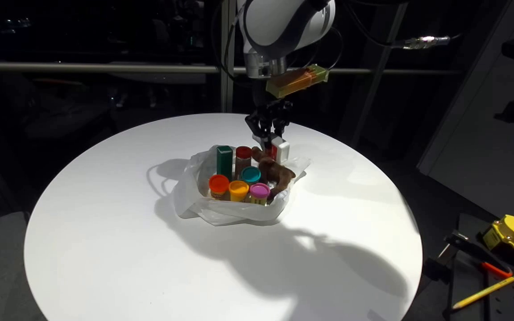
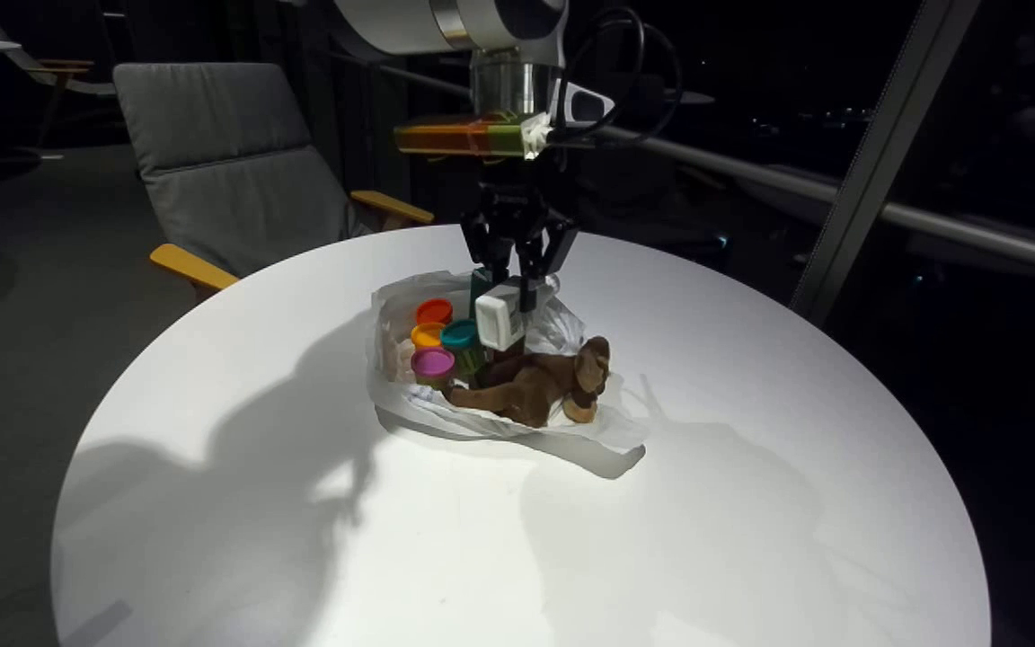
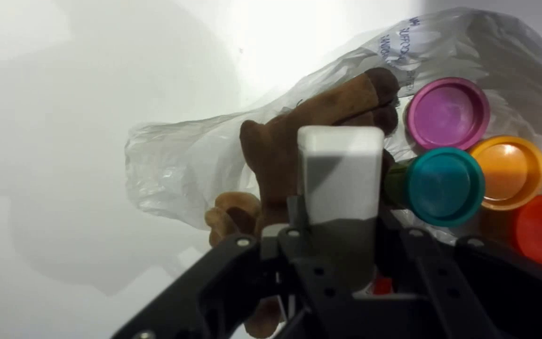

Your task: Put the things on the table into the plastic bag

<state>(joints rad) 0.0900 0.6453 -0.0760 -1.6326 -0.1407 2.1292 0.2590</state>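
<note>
Right now I have the white box [image 3: 341, 183] held fast: the gripper [image 3: 341, 214] is clamped on it, with the jaws along its left and right sides in the wrist view and one end jutting out beyond them. A red patch [image 1: 275, 152] shows on it in an exterior view. I have it at the mouth of the plastic bag [image 1: 239, 215]; whether its lower end touches anything, I can't tell. Just to its near side, in both exterior views, the brown plush animal [image 2: 540, 386] lies at the bag's edge.

Inside the bag, from left to right along the near side, I see the orange-red tub [image 1: 219, 183], the yellow-orange tub [image 1: 238, 189] and the purple-lidded tub [image 1: 259, 191], with the teal-lidded tub [image 1: 250, 174] just behind the last two. At the far left the dark green box [image 1: 224, 162] stands upright, the red-lidded jar [image 1: 242, 167] just to its right.

All this sits on my round white table [image 1: 105, 249]. Well apart, on the right, are a yellow emergency-stop box [image 1: 513, 234] and a pencil [image 1: 484, 292]; a grey armchair [image 2: 221, 162] stands far left in an exterior view.
</note>
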